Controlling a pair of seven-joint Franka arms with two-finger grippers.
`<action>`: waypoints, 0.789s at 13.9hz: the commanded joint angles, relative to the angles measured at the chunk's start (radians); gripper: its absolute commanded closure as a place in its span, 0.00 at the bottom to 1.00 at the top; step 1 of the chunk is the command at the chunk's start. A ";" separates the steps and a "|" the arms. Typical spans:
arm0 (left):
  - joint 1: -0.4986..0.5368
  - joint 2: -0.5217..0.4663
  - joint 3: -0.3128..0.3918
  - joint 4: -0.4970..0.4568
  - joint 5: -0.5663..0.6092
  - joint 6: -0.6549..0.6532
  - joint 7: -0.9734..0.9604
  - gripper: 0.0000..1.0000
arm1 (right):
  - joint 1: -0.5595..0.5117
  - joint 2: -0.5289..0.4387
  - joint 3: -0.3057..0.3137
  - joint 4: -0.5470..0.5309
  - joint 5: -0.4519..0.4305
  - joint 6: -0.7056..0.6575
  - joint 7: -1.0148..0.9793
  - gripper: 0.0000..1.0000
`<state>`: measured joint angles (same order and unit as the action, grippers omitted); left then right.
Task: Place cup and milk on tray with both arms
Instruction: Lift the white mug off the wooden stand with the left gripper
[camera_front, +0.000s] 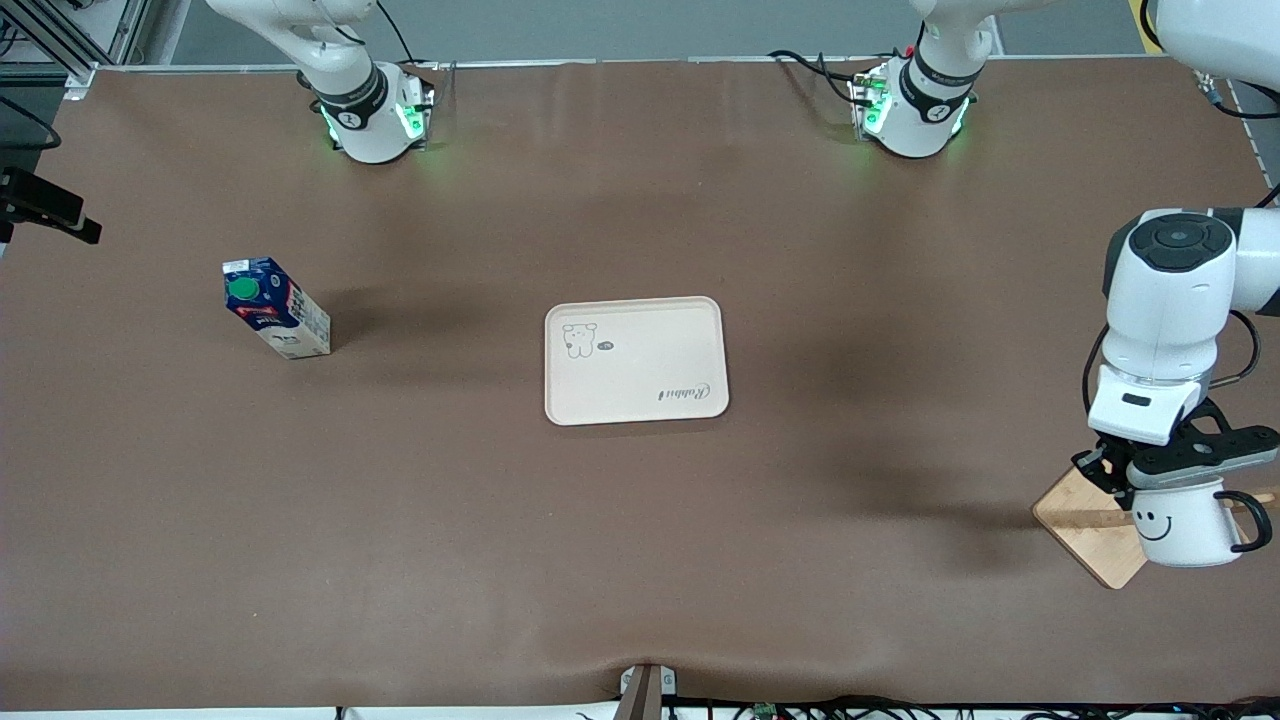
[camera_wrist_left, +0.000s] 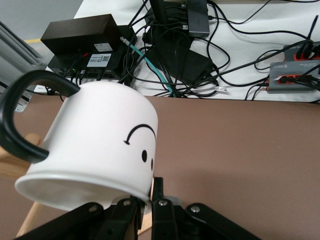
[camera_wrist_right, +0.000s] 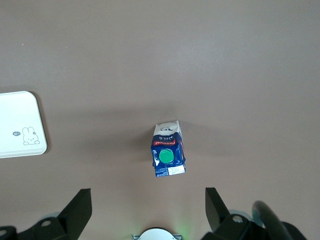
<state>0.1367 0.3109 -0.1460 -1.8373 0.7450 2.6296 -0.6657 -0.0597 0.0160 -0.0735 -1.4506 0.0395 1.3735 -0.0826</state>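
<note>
The white cup (camera_front: 1185, 525) with a black handle and smiley face hangs tilted in my left gripper (camera_front: 1188, 478), which is shut on its rim over the bamboo stand base (camera_front: 1090, 525) at the left arm's end of the table. In the left wrist view the cup (camera_wrist_left: 95, 150) fills the left part of the frame, with the gripper (camera_wrist_left: 146, 197) pinching its rim. The milk (camera_front: 275, 308) stands upright toward the right arm's end. The tray (camera_front: 640, 385) lies mid-table with nothing on it. My right gripper (camera_wrist_right: 147, 202) is open, high over the milk (camera_wrist_right: 168, 150); its fingers show at the front view's left edge.
The tray's corner shows in the right wrist view (camera_wrist_right: 17, 125). Black boxes and tangled cables (camera_wrist_left: 190, 50) lie off the table's edge past the cup. My right gripper's black fingers jut in at the right arm's end of the table.
</note>
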 joint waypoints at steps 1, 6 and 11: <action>-0.003 -0.024 -0.024 0.021 0.019 -0.066 0.032 1.00 | -0.015 0.010 0.009 0.013 0.010 -0.005 0.006 0.00; -0.002 -0.032 -0.150 0.075 0.001 -0.271 0.025 1.00 | -0.015 0.013 0.009 0.013 0.010 -0.010 0.006 0.00; -0.009 -0.018 -0.265 0.127 -0.062 -0.417 0.025 1.00 | -0.014 0.013 0.011 0.015 0.011 -0.010 0.006 0.00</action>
<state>0.1290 0.2918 -0.3718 -1.7427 0.7248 2.2761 -0.6475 -0.0597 0.0243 -0.0734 -1.4507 0.0395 1.3734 -0.0826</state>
